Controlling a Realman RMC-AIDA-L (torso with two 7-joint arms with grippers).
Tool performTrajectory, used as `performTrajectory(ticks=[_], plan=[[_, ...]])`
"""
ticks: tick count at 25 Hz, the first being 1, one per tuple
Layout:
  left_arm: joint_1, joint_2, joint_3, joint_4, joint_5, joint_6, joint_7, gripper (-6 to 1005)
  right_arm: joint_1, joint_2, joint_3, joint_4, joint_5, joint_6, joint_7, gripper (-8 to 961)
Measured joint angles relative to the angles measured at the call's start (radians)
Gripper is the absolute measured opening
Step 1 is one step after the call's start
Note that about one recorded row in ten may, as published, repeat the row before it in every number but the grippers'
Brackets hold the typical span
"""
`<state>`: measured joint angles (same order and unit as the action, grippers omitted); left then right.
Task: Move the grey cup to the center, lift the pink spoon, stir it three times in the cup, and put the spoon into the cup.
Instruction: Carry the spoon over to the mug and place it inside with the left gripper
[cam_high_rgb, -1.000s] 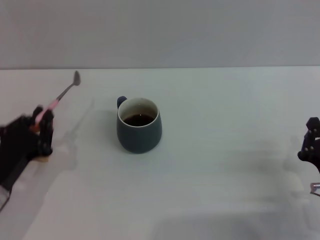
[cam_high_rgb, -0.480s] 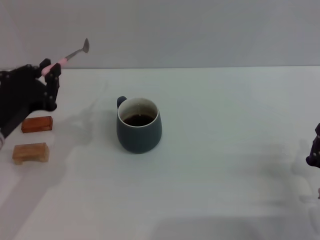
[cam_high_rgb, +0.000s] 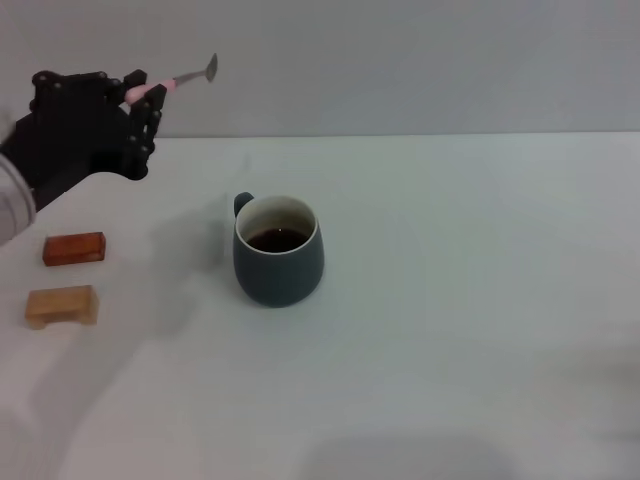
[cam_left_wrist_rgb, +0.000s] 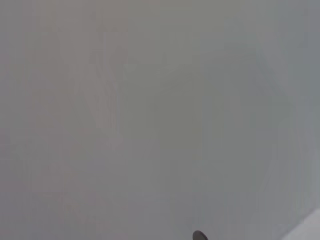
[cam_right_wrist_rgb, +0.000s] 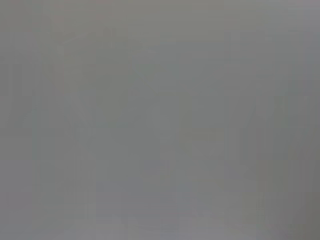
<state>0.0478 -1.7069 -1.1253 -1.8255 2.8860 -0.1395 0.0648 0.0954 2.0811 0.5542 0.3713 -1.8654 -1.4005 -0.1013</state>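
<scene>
The white table (cam_high_rgb: 450, 300) fills most of the head view. On it the grey cup (cam_high_rgb: 278, 252) stands upright, roughly mid-table, dark liquid inside, handle turned to the far side and toward my left. My left gripper (cam_high_rgb: 140, 100) is raised up off the table, well to the left of the cup and beyond it, fingers clamped on the pink handle of the pink spoon (cam_high_rgb: 180, 78). The spoon is held aloft, its grey metal bowl pointing up and toward the cup's side, well apart from the cup. Left of the cup, two wooden blocks lie on the table: the reddish block (cam_high_rgb: 73, 248) farther off, the pale block (cam_high_rgb: 62, 305) nearer me. My right gripper does not show.
</scene>
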Motion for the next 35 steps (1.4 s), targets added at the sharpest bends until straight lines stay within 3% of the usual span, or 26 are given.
performTrajectory(ticks=[1,4,6,7,8,9,10,11,12,14,15,16,17,18,26,35], plan=[[-0.01,-0.012,-0.008,-0.041,-0.004,-0.081,0.038,143,-0.007,0.0,0.001,-0.017,0.04,-0.002,0.001,-1],[-0.02,-0.028,-0.015,-0.075,-0.01,-0.149,0.075,143,-0.012,-0.001,0.001,-0.032,0.069,-0.002,0.004,-1],[-0.04,-0.056,-0.04,-0.123,-0.068,-0.261,0.177,143,-0.014,0.0,0.001,-0.048,0.1,-0.001,0.004,-1],[-0.04,-0.056,-0.04,-0.123,-0.068,-0.261,0.177,143,-0.014,0.0,0.001,-0.048,0.1,-0.001,0.004,-1],[-0.053,-0.083,-0.074,-0.15,-0.151,-0.343,0.282,143,-0.014,0.0,0.001,-0.051,0.112,0.0,0.005,-1],[-0.053,-0.083,-0.074,-0.15,-0.151,-0.343,0.282,143,-0.014,0.0,0.001,-0.053,0.118,0.001,0.005,-1],[-0.058,-0.101,-0.099,-0.161,-0.203,-0.394,0.35,143,-0.014,0.0,0.001,-0.056,0.124,0.002,0.005,-1],[-0.067,-0.156,-0.169,-0.175,-0.297,-0.5,0.487,143,-0.014,0.001,0.001,-0.061,0.129,0.004,0.005,-1],[-0.067,-0.156,-0.169,-0.175,-0.297,-0.5,0.487,143,-0.014,0.001,0.001,-0.061,0.129,0.004,0.005,-1],[-0.076,-0.229,-0.256,-0.18,-0.368,-0.609,0.615,143,-0.012,0.001,0.001,-0.065,0.133,0.005,0.005,-1],[-0.076,-0.229,-0.256,-0.18,-0.368,-0.609,0.615,143,-0.011,0.0,0.001,-0.066,0.136,0.006,0.005,-1],[-0.082,-0.267,-0.3,-0.181,-0.39,-0.669,0.675,143,-0.01,0.0,0.001,-0.067,0.139,0.006,0.005,-1],[-0.111,-0.338,-0.394,-0.183,-0.424,-0.801,0.78,143,-0.01,0.0,0.001,-0.067,0.139,0.006,0.005,-1],[-0.124,-0.348,-0.416,-0.183,-0.43,-0.836,0.798,143,-0.009,0.0,0.001,-0.067,0.14,0.007,0.006,-1],[-0.201,-0.346,-0.479,-0.186,-0.41,-1.007,0.799,144,-0.006,0.002,0.001,-0.075,0.153,0.023,0.008,0],[-0.221,-0.349,-0.483,-0.186,-0.372,-1.13,0.816,144,0.004,0.002,0.001,-0.072,0.177,0.046,0.008,0]])
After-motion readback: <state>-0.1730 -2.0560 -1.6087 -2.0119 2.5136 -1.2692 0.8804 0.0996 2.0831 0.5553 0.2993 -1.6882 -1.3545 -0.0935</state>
